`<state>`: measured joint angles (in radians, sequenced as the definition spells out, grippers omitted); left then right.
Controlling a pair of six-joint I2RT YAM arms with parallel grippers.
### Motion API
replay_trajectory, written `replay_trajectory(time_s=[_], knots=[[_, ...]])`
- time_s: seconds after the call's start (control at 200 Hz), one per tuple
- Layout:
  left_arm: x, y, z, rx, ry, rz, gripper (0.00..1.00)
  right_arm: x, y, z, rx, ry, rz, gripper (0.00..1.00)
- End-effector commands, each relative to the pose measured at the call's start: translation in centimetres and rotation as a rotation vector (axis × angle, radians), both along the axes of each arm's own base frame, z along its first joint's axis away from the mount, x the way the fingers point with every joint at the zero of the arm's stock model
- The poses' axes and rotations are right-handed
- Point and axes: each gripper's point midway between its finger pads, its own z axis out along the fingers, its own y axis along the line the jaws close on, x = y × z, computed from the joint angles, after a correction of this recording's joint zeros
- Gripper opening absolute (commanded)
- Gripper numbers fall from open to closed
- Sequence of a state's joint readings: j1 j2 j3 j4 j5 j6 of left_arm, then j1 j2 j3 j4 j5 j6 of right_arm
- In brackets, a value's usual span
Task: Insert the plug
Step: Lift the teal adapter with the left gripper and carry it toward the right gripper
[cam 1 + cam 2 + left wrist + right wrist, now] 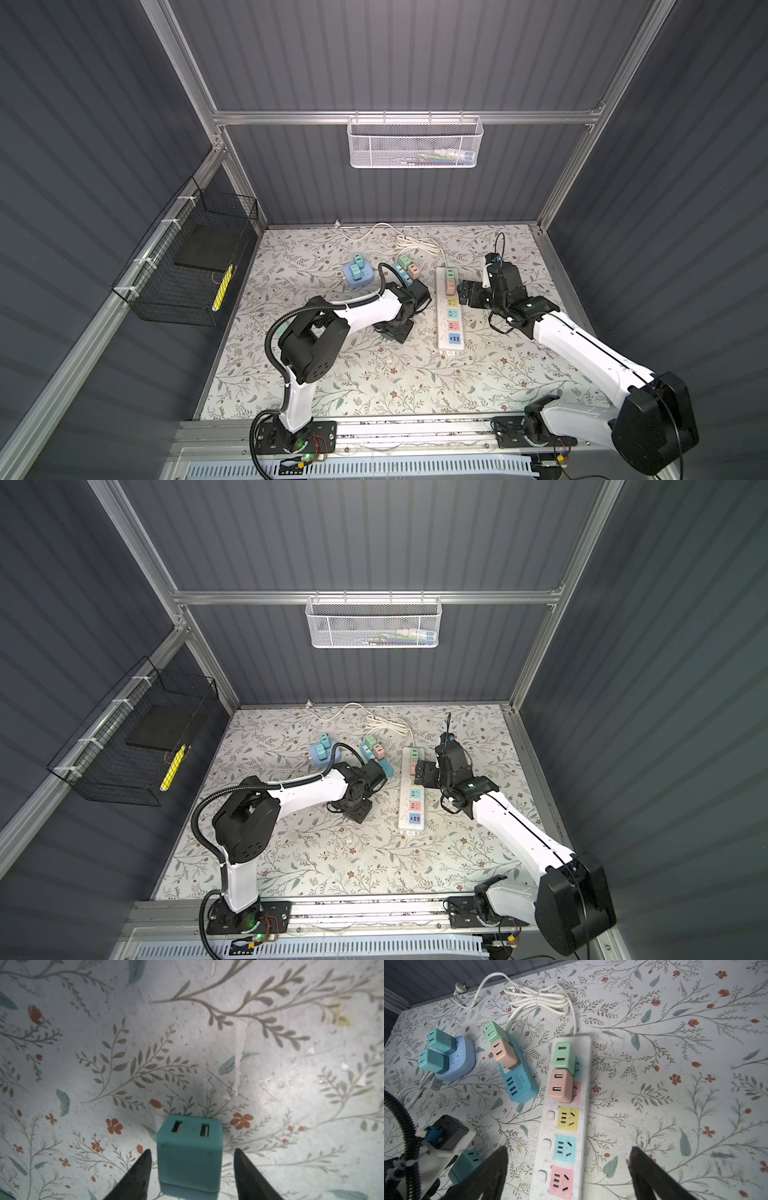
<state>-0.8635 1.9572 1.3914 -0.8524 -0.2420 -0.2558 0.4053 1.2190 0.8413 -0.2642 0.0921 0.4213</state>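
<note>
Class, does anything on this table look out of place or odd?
One teal plug lies loose on the mat, inside the open left end effector. The other coloured plugs sit in sockets; the white power strip shows three sockets free.

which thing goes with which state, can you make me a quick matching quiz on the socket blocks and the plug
1 white strip
2 round block
3 blue box
4 lone teal plug

a two teal plugs in it
b on the mat, in no socket
c short, green plug on it
d long, yellow socket free

Pairs: 1-d, 2-a, 3-c, 4-b
</note>
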Motion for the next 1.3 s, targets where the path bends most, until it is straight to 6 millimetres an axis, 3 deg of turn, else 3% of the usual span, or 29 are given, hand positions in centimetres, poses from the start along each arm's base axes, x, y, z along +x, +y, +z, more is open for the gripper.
replay_trajectory(time_s=[0.0,0.175,0.28,0.535,0.6,1.046,1.291], knots=[[0.7,-0.9,1.9,-0.029,-0.013,-0.02,0.71,-0.2,-0.8,0.2,-0.023,-0.008,-0.019,0.91],[0.9,-1.1,3.5,-0.056,-0.04,-0.021,0.76,-0.1,-0.8,0.4,-0.03,-0.008,-0.02,0.92],[0.8,-0.7,3.4,-0.037,-0.038,-0.044,0.74,-0.2,-0.8,0.4,-0.021,-0.006,-0.021,0.92],[0.4,-0.6,2.5,-0.065,0.004,-0.076,0.69,-0.3,-0.6,0.3,-0.01,0.003,-0.018,0.92],[-0.4,0.1,1.1,-0.062,0.046,-0.067,0.69,-0.3,-0.6,0.2,-0.007,0.007,-0.018,0.92],[-0.1,1.4,-1.5,-0.075,0.076,-0.005,0.6,-0.3,-0.4,-0.1,-0.006,0.024,-0.014,0.91],[-0.1,1.4,-1.7,-0.097,0.051,-0.012,0.52,-0.2,-0.4,-0.3,-0.008,0.029,-0.013,0.91]])
